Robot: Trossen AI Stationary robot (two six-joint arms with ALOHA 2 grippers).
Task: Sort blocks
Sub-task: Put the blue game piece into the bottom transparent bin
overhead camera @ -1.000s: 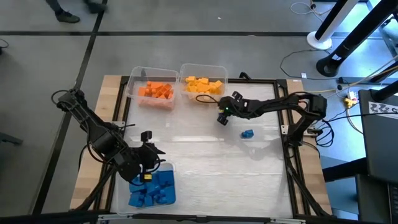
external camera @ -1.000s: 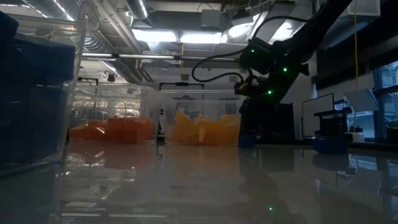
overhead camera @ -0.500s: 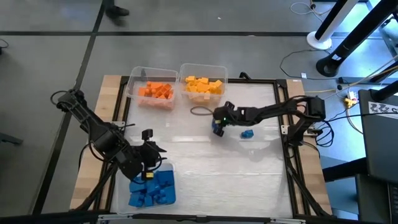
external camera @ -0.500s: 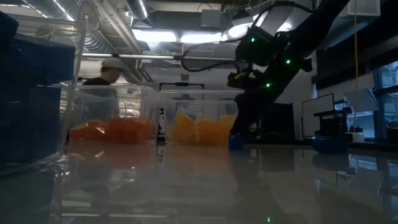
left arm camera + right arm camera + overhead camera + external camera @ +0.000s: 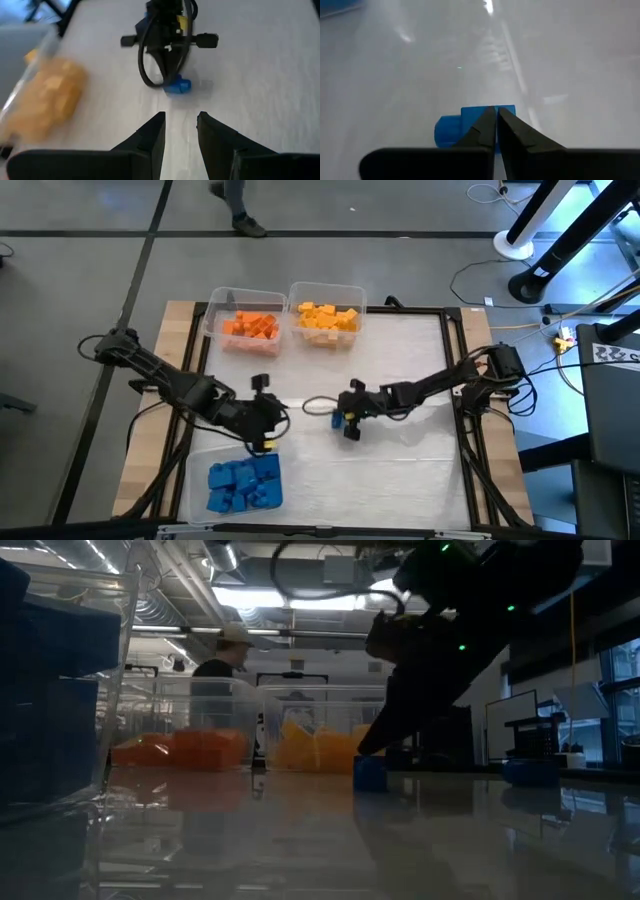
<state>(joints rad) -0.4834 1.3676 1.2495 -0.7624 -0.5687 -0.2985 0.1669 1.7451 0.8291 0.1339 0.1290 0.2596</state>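
Now I see my right gripper (image 5: 343, 423), jaws closed, holding a small blue plastic brick (image 5: 340, 419) at mid-frame just over the white worktop (image 5: 400, 470); my left gripper (image 5: 272, 423) faces it, jaws spread, empty.

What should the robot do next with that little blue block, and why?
Probably keep carrying the blue block toward the left gripper. The right gripper is shut, with its tips closed on the block, and the left gripper waits open beside the bin of blue blocks.

Blue block (image 5: 341, 420) mid-table, blue blocks (image 5: 243, 484) in one bin, orange (image 5: 251, 326) & yellow (image 5: 327, 317) in others.
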